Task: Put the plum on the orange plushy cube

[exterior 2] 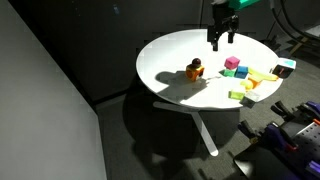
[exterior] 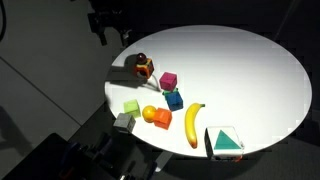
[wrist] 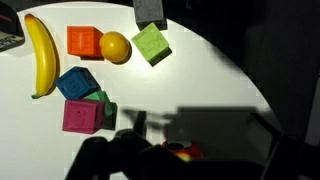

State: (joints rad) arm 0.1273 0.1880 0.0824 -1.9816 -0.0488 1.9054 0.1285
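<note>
The orange plushy cube stands near the table's edge, apart from the other toys, and shows in both exterior views. The dark plum rests on top of it. My gripper hangs above the table beyond the cube, open and empty, also seen in the other exterior view. In the wrist view the cube shows only as a red-orange patch at the bottom, in shadow and partly hidden by my dark fingers. I cannot make out the plum there.
On the round white table lie a banana, magenta cube, blue cube, green cube, yellow-orange ball, plain orange block, grey block and a green-and-white box.
</note>
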